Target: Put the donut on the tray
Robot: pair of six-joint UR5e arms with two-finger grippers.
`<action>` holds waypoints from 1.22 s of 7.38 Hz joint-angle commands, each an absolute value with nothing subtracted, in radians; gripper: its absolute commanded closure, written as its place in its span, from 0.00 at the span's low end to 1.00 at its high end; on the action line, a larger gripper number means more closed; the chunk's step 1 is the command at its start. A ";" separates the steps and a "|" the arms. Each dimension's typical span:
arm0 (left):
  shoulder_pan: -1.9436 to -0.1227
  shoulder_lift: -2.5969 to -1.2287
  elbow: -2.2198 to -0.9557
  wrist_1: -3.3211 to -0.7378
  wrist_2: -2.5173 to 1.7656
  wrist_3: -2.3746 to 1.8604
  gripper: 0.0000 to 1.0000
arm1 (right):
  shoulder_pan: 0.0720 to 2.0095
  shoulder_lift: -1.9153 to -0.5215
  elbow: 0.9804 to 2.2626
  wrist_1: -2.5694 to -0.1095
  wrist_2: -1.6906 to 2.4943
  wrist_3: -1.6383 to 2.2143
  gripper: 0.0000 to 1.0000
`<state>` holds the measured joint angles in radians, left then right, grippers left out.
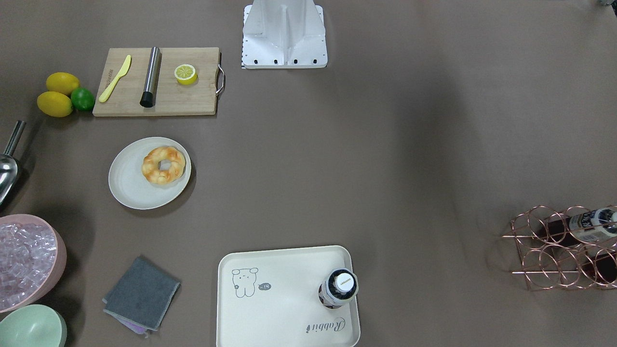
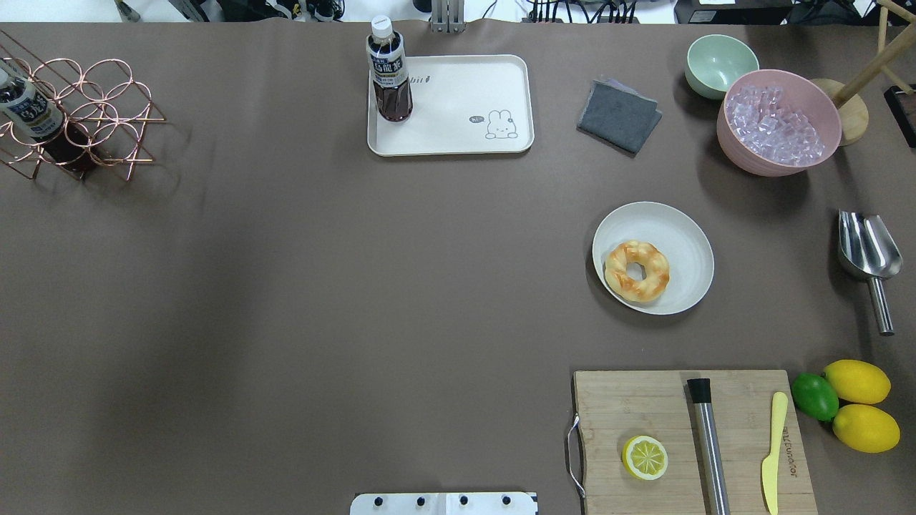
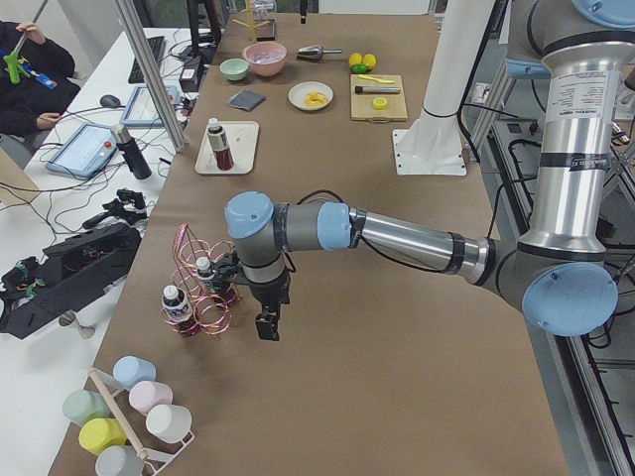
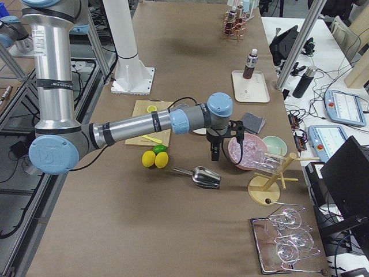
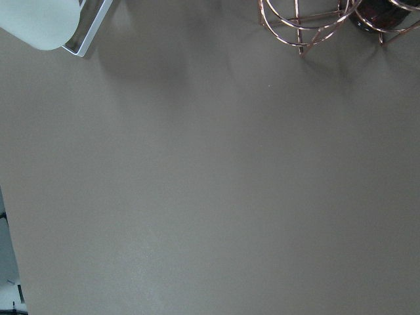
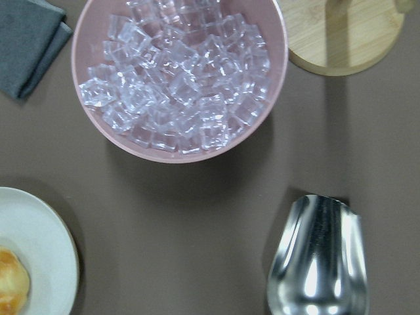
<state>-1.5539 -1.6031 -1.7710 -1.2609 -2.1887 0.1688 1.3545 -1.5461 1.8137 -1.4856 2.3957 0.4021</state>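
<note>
The donut (image 1: 163, 165), a golden-orange braided ring, lies on a round cream plate (image 1: 129, 189); it also shows in the overhead view (image 2: 636, 270), and its edge shows in the right wrist view (image 6: 9, 289). The cream tray (image 1: 284, 303) with the rabbit drawing lies near the far table edge (image 2: 458, 107), and a dark tea bottle (image 1: 339, 287) stands on one corner of it. My right gripper (image 4: 214, 154) hangs above the table between the plate and the pink ice bowl. My left gripper (image 3: 266, 325) hangs beside the copper wire rack. I cannot tell whether either gripper is open or shut.
A pink bowl of ice (image 2: 778, 121), a green bowl (image 2: 720, 64), a steel scoop (image 2: 867, 252) and a grey cloth (image 2: 619, 116) lie around the plate. A cutting board (image 2: 644, 408) holds a lemon half, a steel tube and a yellow knife. The wire rack (image 2: 79, 118) holds bottles.
</note>
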 commanded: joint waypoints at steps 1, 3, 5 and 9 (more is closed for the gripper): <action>-1.554 -1.603 -1.772 -1.261 -2.189 0.169 0.02 | 1.211 -1.551 1.804 -1.283 2.392 0.699 0.00; -1.554 -1.605 -1.770 -1.261 -2.187 0.169 0.02 | 1.134 -1.548 1.781 -1.258 2.382 0.710 0.00; -1.554 -1.605 -1.770 -1.261 -2.187 0.169 0.02 | 1.086 -1.542 1.779 -1.258 2.352 0.715 0.00; -1.554 -1.605 -1.767 -1.259 -2.187 0.169 0.02 | 0.927 -1.537 1.691 -1.002 2.224 0.986 0.00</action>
